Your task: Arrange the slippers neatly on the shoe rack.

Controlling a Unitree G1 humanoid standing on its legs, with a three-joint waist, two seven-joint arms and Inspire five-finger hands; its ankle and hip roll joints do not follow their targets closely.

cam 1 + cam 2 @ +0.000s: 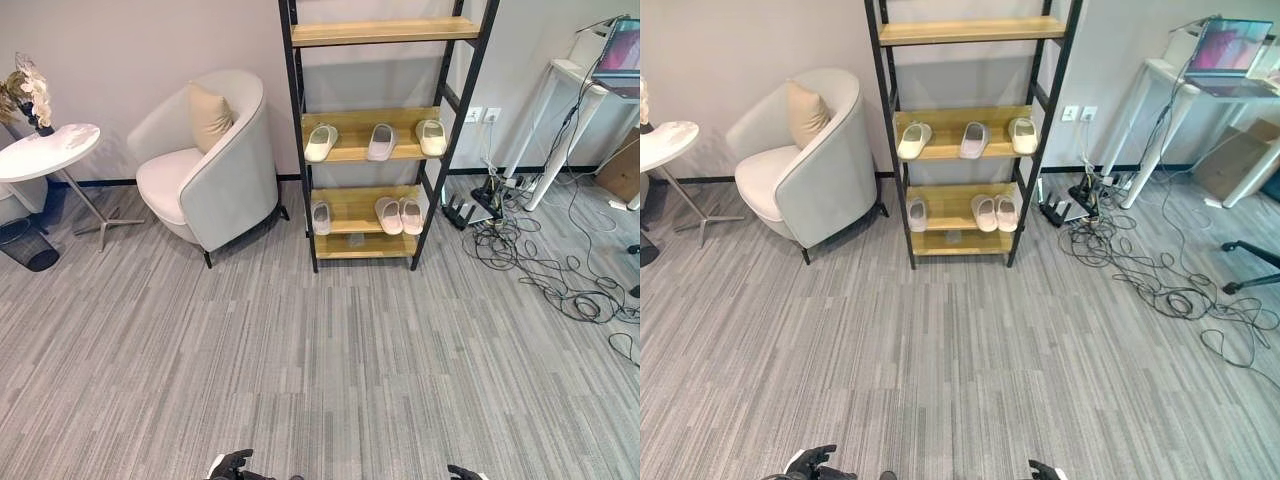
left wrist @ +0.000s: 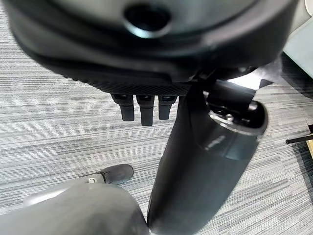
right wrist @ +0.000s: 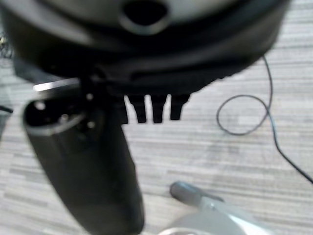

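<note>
Already the shoe rack (image 1: 385, 130) holds six slippers (image 1: 380, 142), three on each of two shelves, though the lower left one sits apart and pairs look uneven, so straightening remains; the left hand (image 2: 146, 105) and right hand (image 3: 154, 107) hang relaxed, empty.

Six pale slippers (image 1: 381, 142) sit on the black-framed wooden shoe rack (image 1: 372, 134): three spaced along one shelf, three on the shelf below, two of them touching.

Dark ribbed left hand (image 2: 146, 54), screw-studded thumb
</note>
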